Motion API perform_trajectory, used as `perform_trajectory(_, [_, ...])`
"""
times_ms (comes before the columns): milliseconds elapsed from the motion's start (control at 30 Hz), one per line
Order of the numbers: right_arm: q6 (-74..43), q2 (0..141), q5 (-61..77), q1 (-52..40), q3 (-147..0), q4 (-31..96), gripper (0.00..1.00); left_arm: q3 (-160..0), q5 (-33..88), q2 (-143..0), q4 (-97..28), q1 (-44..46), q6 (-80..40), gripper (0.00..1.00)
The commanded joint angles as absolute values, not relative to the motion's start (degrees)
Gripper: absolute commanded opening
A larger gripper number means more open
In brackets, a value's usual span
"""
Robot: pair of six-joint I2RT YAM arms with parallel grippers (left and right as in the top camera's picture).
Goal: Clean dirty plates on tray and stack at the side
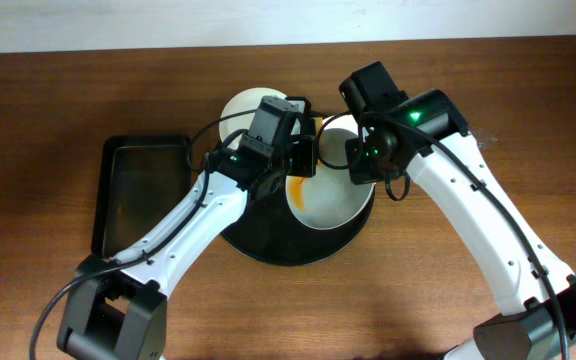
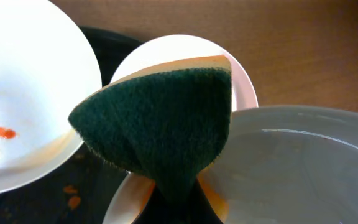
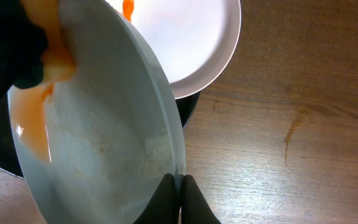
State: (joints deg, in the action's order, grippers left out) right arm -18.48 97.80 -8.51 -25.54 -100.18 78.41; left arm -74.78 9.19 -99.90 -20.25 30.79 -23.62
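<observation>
**Scrubbing of the tilted plate**

Bench (image 1: 48, 100) is brown wood. On it sits the round black tray (image 1: 268, 245), with a smaller rectangular tray (image 1: 138, 190) just beside it on my left. Over the round tray my right tool (image 3: 179, 186) is pressed together on the rim of one white plate (image 3: 104, 155) and holds it tilted. Orange sauce (image 3: 33, 124) streaks the plate's left edge. A second smeared plate (image 2: 17, 93) lies at the tray's edge, and a third plate (image 2: 241, 81) shows behind the sponge. My left tool (image 2: 173, 210) pinches a green scouring sponge (image 2: 160, 118) by its lower tip, near the held plate.

To do this well, I judge I should lay the green face flat on the smear and wipe toward the rim. The pressure should be light enough that the plate does not twist in the right tool's narrow pinch.

My left fingers are almost wholly hidden under the sponge. I cannot tell whether the third plate is dirty, nor whether sponge and plate touch yet.
</observation>
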Motion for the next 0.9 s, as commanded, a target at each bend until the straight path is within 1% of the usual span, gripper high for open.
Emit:
perform_trajectory(0, [-18.28, 96.14, -6.63, -25.52, -100.42, 78.78, 0.04, -75.35, 6.17, -100.33, -20.34, 31.03, -23.94, 0.01])
perform_trajectory(267, [-18.31, 96.14, -6.66, -25.47, -103.48, 78.89, 0.04, -75.05, 6.17, -100.4, -30.76, 34.24, -23.92, 0.0])
perform_trajectory(367, [-18.31, 96.14, -6.66, -25.47, -104.22, 79.37, 0.04, -75.05, 4.67, -100.4, -30.41, 34.83, -23.92, 0.01])
perform_trajectory(500, [-17.98, 96.14, -6.66, -25.47, -104.22, 80.14, 0.04, -75.05, -5.48, -100.4, -25.17, 34.72, -23.94, 0.01])
perform_trajectory(567, [-17.63, 96.14, -6.66, -25.47, -104.22, 80.09, 0.04, -75.05, -4.89, -100.4, -23.4, 34.74, -23.94, 0.01])
perform_trajectory(633, [-17.61, 96.14, -6.68, -25.47, -104.22, 79.64, 0.04, -75.05, -0.91, -100.4, -25.1, 34.89, -23.92, 0.01])
perform_trajectory(700, [-17.39, 96.14, -6.68, -25.45, -104.22, 79.29, 0.04, -75.05, -0.25, -100.4, -27.31, 34.7, -23.51, 0.01])
perform_trajectory(733, [-17.39, 96.14, -6.7, -25.45, -104.2, 79.35, 0.11, -75.05, -0.47, -100.4, -27.24, 34.39, -23.2, 0.01])
perform_trajectory(767, [-17.41, 96.14, -6.68, -25.41, -104.2, 79.57, 0.24, -75.07, -0.69, -100.38, -27.24, 34.04, -23.05, 0.0])
perform_trajectory(800, [-17.43, 96.16, -6.39, -25.41, -104.12, 80.12, 0.57, -75.07, -0.64, -100.33, -27.53, 33.17, -23.05, 0.0])
perform_trajectory(833, [-17.43, 96.2, -4.89, -25.43, -103.96, 80.16, 0.71, -75.07, -0.64, -100.31, -28.36, 32.12, -23.05, 0.01])
perform_trajectory(867, [-17.43, 96.25, -3.33, -25.47, -103.44, 80.07, 0.88, -75.07, -0.62, -100.27, -29.32, 31.09, -23.05, 0.0])
